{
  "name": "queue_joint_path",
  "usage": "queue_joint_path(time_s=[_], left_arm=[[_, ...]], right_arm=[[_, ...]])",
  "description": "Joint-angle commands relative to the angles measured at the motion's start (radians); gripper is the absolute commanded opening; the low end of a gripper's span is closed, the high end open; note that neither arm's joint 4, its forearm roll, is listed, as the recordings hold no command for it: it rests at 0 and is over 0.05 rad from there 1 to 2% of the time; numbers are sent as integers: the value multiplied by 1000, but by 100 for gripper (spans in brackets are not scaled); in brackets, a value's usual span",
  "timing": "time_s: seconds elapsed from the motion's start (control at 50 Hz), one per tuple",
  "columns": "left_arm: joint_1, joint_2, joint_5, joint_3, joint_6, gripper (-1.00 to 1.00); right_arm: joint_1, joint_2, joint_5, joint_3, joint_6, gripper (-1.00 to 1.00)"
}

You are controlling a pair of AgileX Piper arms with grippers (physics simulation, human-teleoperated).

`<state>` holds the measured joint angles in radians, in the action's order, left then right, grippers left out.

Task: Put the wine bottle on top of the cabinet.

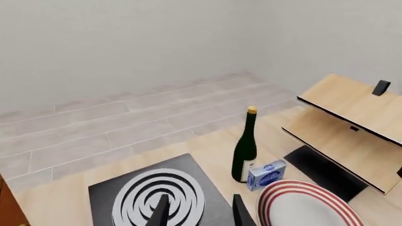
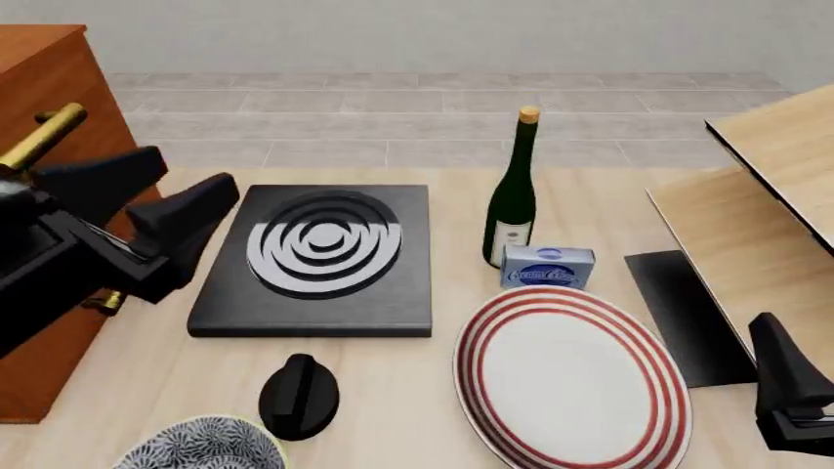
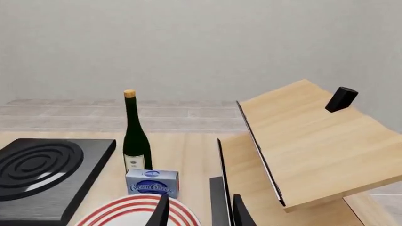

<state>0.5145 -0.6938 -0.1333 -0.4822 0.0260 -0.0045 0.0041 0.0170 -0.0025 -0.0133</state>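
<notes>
The wine bottle [image 2: 514,191] stood upright on the table [image 2: 391,391], and everything else is placed here against it. Just to its left, close but not touching, lay the black hotplate [image 2: 322,256] with its grey concentric rings. The small blue box [image 2: 548,266] sat right at the bottle's base on the near right side; whether the two touched could not be told. Nearer the camera than the bottle, the red-striped plate [image 2: 569,376] lay flat, its far rim close to the box. Well to the bottle's left stood the cabinet [image 2: 39,68], its top bare in what the front view showed. To the bottle's right rose the pale wood panels [image 2: 769,210], tilted.

The left gripper [image 2: 163,210] hung well left of the bottle, in front of the cabinet, its two dark fingers spread apart with nothing between them. The right gripper [image 3: 197,214] was far to the bottle's near right; its fingers also stood parted and empty. A black knob [image 2: 300,394] and a patterned bowl [image 2: 202,447] lay towards the near left of the bottle.
</notes>
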Motion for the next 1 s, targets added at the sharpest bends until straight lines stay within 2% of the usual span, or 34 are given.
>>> queue_joint_path(time_s=[0.02, 0.38, 0.6, 0.68, 0.76, 0.82, 0.92, 1.0], left_arm=[[63, -178, -86, -78, 27, 100], [119, -340, -166, -120, 36, 100], [115, -439, -217, -155, 33, 100], [118, -475, -220, -176, 53, 100], [91, -485, -233, -179, 49, 100], [84, -501, -242, -182, 33, 100], [90, -545, -243, -208, -43, 100], [90, -568, -246, -226, -43, 100]], right_arm=[[1, -2, 2, 0, -4, 100], [1, -2, 3, 0, -3, 100], [1, -1, 2, 0, -3, 100], [0, 1, -2, 0, 2, 100], [0, 1, 2, 1, 0, 100], [0, 0, 2, 0, -1, 100], [1, -1, 1, 0, -1, 100], [0, 2, -2, -1, 2, 100]])
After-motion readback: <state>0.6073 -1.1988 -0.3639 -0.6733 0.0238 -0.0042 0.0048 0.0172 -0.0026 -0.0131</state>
